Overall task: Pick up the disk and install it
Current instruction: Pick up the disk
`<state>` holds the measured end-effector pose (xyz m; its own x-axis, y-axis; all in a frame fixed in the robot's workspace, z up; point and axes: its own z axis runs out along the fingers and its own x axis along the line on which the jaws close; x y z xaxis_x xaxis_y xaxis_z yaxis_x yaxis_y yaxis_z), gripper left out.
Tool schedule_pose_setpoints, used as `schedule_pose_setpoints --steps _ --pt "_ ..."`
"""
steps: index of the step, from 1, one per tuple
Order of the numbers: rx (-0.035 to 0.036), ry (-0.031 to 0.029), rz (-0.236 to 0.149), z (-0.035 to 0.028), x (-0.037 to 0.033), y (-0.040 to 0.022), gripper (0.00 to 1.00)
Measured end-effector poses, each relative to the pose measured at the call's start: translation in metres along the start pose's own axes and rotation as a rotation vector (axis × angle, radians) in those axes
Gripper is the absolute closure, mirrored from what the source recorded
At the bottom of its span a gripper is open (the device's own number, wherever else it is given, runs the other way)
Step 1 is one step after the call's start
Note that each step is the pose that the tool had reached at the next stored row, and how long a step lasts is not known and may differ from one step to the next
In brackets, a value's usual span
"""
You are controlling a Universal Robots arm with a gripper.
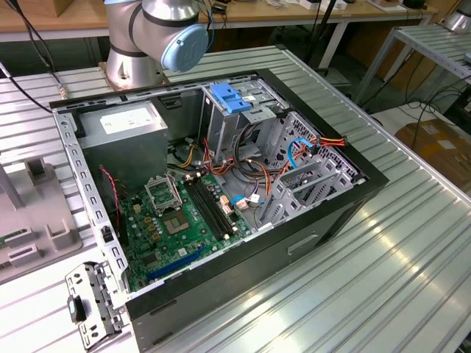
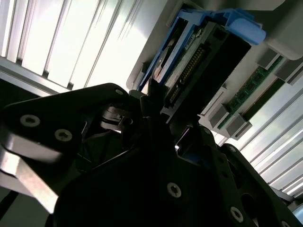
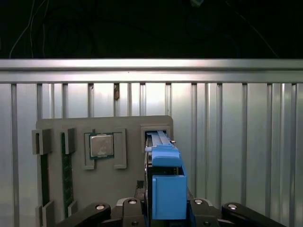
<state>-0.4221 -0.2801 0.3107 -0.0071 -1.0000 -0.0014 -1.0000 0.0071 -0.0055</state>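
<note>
- The white sticker [image 1: 126,120] on the power supply [image 1: 125,158] inside the open computer case [image 1: 324,213] carries print too small to read.
- The disk [image 3: 164,187] stands on edge in a slot of the grey tray [image 3: 128,124] on the table [image 3: 236,142]. Blue carrier rails frame it, and its dark end shows a connector row [image 2: 189,66].
- The gripper [image 3: 165,208] sits at the disk's end. I cannot tell whether it is gripping the disk.

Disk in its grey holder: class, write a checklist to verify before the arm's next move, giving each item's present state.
1. Disk stands in the slot of the grey holder: ok.
2. End effector centred on the disk: ok.
3. Processor beside the disk clear of the end effector: ok.
4. Computer case open on top: ok.
5. Drive cage free of cables: no.
</note>
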Motion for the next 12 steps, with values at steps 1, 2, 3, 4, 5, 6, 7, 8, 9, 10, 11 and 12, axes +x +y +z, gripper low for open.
schedule_pose_setpoints --steps 1,2,3,4,5,6,7,8,9,10,11,12 --pt "0.0000 0.0000 0.000 -0.0007 0.0000 0.0000 0.64" --pt "0.0001 -0.0001 0.000 -0.0012 0.0000 0.0000 0.64" --pt "0.0000 0.0000 0.000 -0.0019 0.0000 0.0000 0.64" --pt "0.0000 0.0000 0.000 -0.0023 0.0000 0.0000 0.64" --pt "0.0001 -0.0001 0.000 -0.0032 0.0000 0.0000 0.64" --pt "0.0001 -0.0001 0.000 -0.0038 0.0000 0.0000 0.64" --pt "0.0001 -0.0001 0.000 -0.0043 0.0000 0.0000 0.64" --pt "0.0000 0.0000 0.000 -0.0052 0.0000 0.0000 0.64" --pt "0.0001 -0.0001 0.000 -0.0057 0.0000 0.0000 0.64" --pt "0.0001 -0.0001 0.000 -0.0061 0.0000 0.0000 0.64" --pt "0.0000 -0.0001 0.000 -0.0067 0.0000 0.0000 0.64" --pt "0.0001 0.0000 0.000 -0.0073 0.0000 0.0000 0.64"
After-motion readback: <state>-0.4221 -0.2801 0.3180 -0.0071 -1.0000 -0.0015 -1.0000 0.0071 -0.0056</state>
